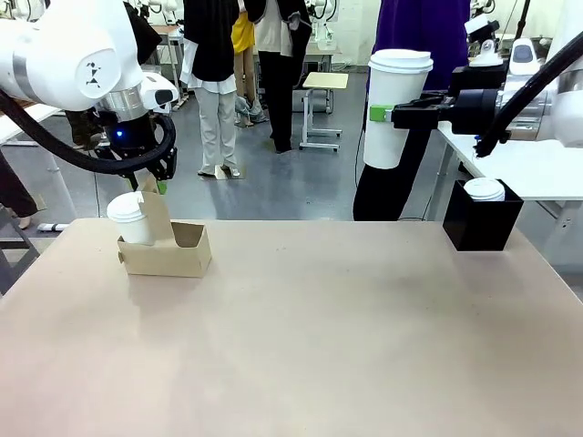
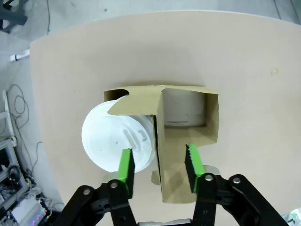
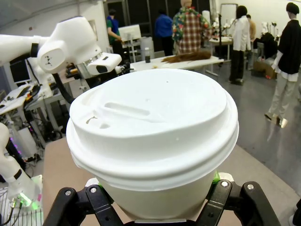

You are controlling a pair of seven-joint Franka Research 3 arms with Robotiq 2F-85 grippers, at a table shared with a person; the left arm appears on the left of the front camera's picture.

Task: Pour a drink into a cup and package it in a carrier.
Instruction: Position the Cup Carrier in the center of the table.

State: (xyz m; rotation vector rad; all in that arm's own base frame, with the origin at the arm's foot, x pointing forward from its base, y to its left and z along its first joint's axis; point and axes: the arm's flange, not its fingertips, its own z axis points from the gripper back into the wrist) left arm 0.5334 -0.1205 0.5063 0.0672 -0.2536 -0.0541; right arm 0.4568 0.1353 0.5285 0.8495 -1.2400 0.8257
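Note:
The brown cardboard carrier (image 1: 173, 253) (image 2: 188, 101) sits at the table's left with its handle tab (image 2: 159, 141) upright. A white lidded cup (image 1: 128, 218) (image 2: 115, 136) stands in its left slot. My left gripper (image 1: 155, 187) (image 2: 159, 164) hangs right over it. Its green pads (image 2: 126, 165) straddle the tab with a gap on each side, so it is open. My right gripper (image 1: 387, 114) (image 3: 155, 209) is shut on a second tall white lidded cup (image 1: 397, 105) (image 3: 150, 136), held upright high over the far right. The drink is hidden.
A black square box (image 1: 481, 218) with a white lid on top stands at the far right edge. A person in purple (image 1: 424, 36) stands behind the held cup. The table's (image 1: 319, 346) middle and front lie bare.

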